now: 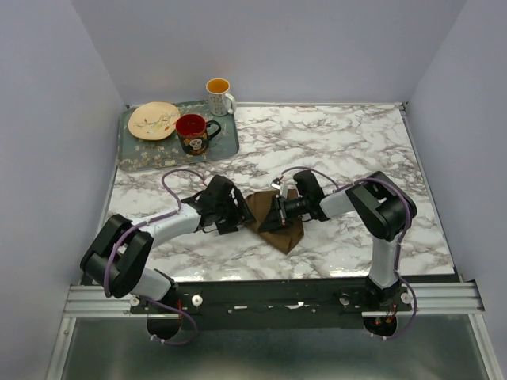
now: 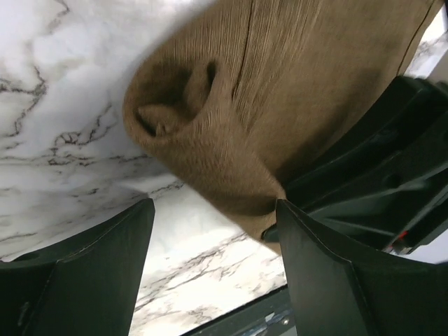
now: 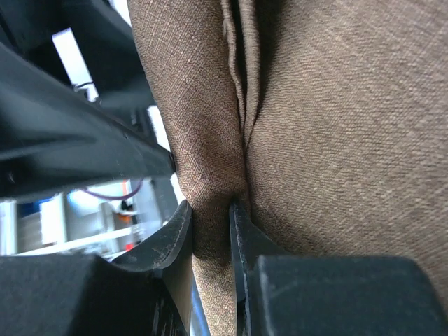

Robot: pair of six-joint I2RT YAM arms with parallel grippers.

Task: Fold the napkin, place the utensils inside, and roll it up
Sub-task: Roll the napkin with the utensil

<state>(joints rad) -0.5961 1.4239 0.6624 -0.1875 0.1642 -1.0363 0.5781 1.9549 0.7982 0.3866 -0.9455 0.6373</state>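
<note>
The dark brown napkin (image 1: 287, 232) lies bunched and partly rolled at the middle of the marble table. In the left wrist view its rolled end (image 2: 210, 119) sits just ahead of my left gripper (image 2: 213, 241), whose jaws stand wide apart with only marble between them. My left gripper (image 1: 240, 212) is at the napkin's left edge. From the right, my right gripper (image 1: 276, 214) is shut on a fold of the napkin (image 3: 210, 175), which is pinched between its fingertips (image 3: 180, 231). The utensils are hidden; a small pale glint at the napkin's far edge cannot be told apart.
A grey tray (image 1: 142, 158) at the back left holds a plate (image 1: 154, 120) and a red mug (image 1: 192, 133). A white mug (image 1: 219, 96) stands behind it. Walls close in both sides and the back. The two grippers are nearly touching over the napkin.
</note>
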